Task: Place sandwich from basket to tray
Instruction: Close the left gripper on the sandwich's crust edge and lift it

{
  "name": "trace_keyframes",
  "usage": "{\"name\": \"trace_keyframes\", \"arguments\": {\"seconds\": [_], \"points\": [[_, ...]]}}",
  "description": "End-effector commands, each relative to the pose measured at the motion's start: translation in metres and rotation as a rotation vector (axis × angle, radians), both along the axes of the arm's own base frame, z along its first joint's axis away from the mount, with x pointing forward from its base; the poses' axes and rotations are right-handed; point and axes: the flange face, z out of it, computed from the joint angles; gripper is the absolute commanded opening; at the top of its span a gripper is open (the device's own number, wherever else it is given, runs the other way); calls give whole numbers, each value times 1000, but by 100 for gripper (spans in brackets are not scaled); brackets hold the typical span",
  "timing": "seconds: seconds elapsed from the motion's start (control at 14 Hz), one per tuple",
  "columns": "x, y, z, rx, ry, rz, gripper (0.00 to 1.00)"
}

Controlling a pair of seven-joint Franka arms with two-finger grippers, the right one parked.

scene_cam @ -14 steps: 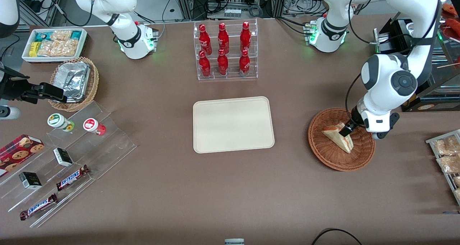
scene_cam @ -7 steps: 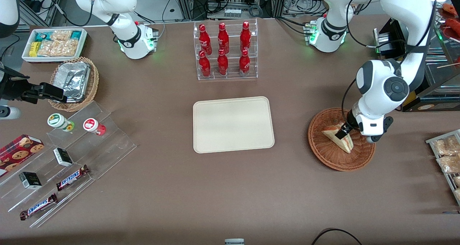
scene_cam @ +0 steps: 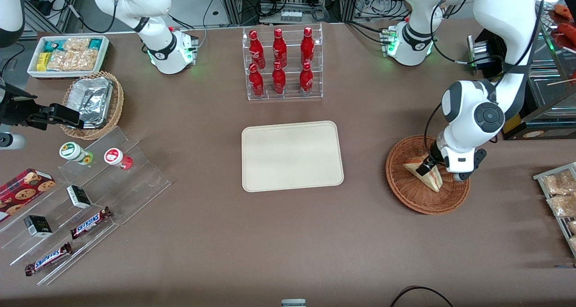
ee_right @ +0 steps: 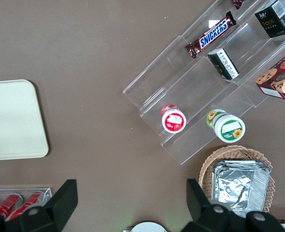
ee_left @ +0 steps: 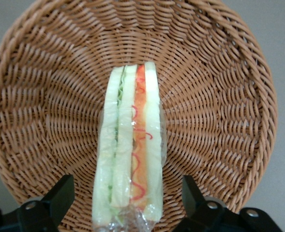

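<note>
Lowered further since a second ago, the pincer (scene_cam: 426,165) hangs spread wide astride the sandwich (scene_cam: 425,173), which stands on edge inside the basket (scene_cam: 407,194), while the bare tray (scene_cam: 292,156) and, farther off, Snickers bars (scene_cam: 91,222) lie toward the parked arm's end.

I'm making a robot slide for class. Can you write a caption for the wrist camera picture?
The open gripper straddles the wrapped sandwich lying in the woven basket.
</note>
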Motion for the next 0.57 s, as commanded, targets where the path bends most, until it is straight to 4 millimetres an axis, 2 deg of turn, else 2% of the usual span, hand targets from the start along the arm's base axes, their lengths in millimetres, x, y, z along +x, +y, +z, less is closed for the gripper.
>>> {"name": "trace_keyframes", "arguments": {"seconds": [0.0,0.07,0.14,0.21,0.29,0.36,0.5], "points": [[2,-5,-9,4,-10,6,85],[2,-5,-10,6,-10,3,78],[2,-4,-11,5,-7,6,62],[3,-5,-10,6,-7,-5,26],[3,-5,-10,6,-6,-10,5],[4,-5,-8,7,-9,-13,0],[7,-6,2,25,-19,-35,0]]}}
